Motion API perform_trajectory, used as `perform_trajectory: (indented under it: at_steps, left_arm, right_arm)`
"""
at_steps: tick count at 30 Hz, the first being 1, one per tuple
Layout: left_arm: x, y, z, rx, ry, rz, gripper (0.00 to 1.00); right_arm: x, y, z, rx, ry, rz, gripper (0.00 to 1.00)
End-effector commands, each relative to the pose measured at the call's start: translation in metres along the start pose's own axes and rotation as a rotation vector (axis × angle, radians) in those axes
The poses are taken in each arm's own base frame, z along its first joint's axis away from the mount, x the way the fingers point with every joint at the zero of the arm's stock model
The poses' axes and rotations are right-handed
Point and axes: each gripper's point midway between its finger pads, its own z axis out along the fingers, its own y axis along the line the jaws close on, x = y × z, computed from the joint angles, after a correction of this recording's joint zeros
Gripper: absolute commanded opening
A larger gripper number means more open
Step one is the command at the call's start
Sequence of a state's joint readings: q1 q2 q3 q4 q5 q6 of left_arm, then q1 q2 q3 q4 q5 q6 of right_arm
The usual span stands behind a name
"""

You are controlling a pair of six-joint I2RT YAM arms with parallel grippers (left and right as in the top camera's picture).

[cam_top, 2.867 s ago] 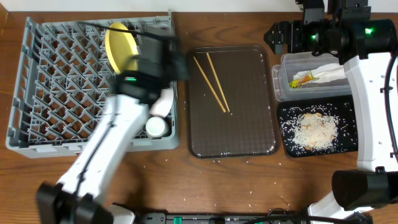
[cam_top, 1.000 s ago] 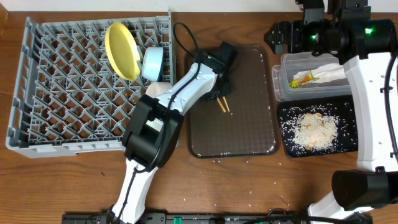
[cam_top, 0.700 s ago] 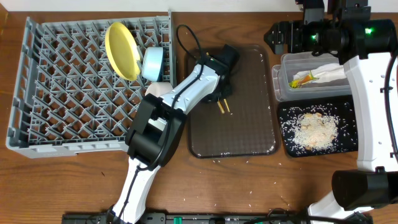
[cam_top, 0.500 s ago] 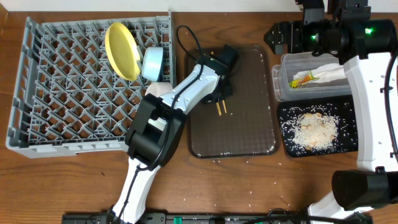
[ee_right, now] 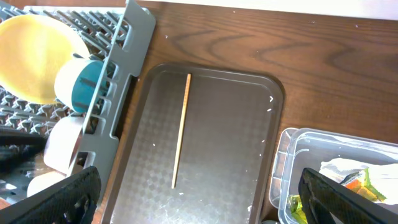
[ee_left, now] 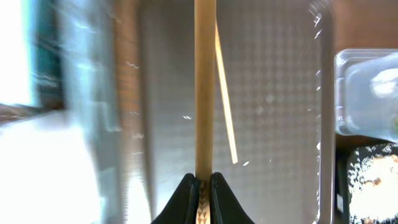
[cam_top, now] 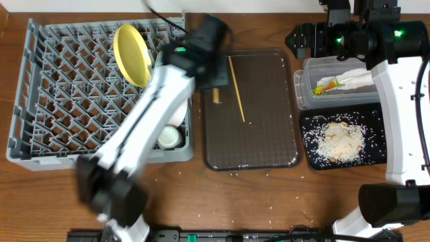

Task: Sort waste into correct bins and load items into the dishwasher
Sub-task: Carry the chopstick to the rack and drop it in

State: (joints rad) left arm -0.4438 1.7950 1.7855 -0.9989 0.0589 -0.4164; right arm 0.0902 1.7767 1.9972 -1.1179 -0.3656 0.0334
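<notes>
At the left, the grey rack [cam_top: 40,101] already holds the yellow plate [cam_top: 131,54], blue bowl [ee_right: 87,84], white bowl [ee_right: 62,146] and cup [cam_top: 168,138]. In the middle, our left gripper [ee_left: 202,186] pinches one thin wooden chopstick [ee_left: 204,93] over the brown tray [cam_top: 269,148], where the other chopstick [cam_top: 236,87] waits. At the right, wrapper [cam_top: 327,86] and napkin [cam_top: 356,79] sit in the clear tub [cam_top: 301,94], rice [cam_top: 342,140] in the black tray [cam_top: 310,124]; our right gripper [ee_right: 199,180] gapes empty.

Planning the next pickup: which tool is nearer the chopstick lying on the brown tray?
Left. The left tool, gripping the other chopstick, hangs beside the lying chopstick; the right tool sits beyond the tray's far-right corner.
</notes>
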Motion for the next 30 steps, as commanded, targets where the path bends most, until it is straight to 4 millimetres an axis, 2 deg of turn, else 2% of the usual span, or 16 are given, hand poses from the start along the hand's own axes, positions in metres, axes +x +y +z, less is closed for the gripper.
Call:
perform_trajectory:
  at_steps: [1,3,6,9,15,18,19,21,25,30]
  left_arm:
    - [-0.003,0.056,-0.036,-0.183,-0.036,0.104,0.07]
    - [0.004,0.088,-0.05,-0.289,-0.009,0.077,0.07]
    - [0.017,0.123,-0.055,-0.378,0.068,0.054,0.07]
    - [0.031,0.145,-0.046,-0.414,0.152,0.072,0.07]
    - [0.062,0.183,-0.015,-0.462,0.282,0.067,0.08]
    - [0.079,0.194,0.003,-0.472,0.321,0.053,0.08]
    - [0.083,0.196,0.007,-0.473,0.328,0.054,0.13]
    - [0.088,0.198,0.011,-0.475,0.338,0.054,0.29]
    - [0.091,0.198,0.013,-0.475,0.347,0.051,0.42]
    - [0.079,0.192,0.008,-0.452,0.313,0.045,0.43]
  right_arm:
    - [-0.003,0.004,-0.002,-0.003,-0.009,-0.007,0.99]
    - [-0.003,0.004,-0.002,-0.003,-0.009,-0.007,0.99]
    - [-0.002,0.004,-0.002,-0.003,-0.008,-0.007,0.99]
    - [-0.003,0.004,-0.002,-0.003,-0.009,-0.007,0.99]
    - [-0.003,0.004,-0.002,-0.003,-0.009,-0.007,0.99]
    - [-0.003,0.004,-0.002,-0.003,-0.009,-0.007,0.99]
    - [-0.003,0.004,-0.002,-0.003,-0.009,-0.007,0.99]
    - [-0.003,0.004,-0.002,-0.003,-0.009,-0.007,0.99]
    - [-0.003,0.004,-0.002,-0.003,-0.009,-0.007,0.99]
    - [-0.003,0.004,-0.002,-0.003,-0.009,-0.007,0.99]
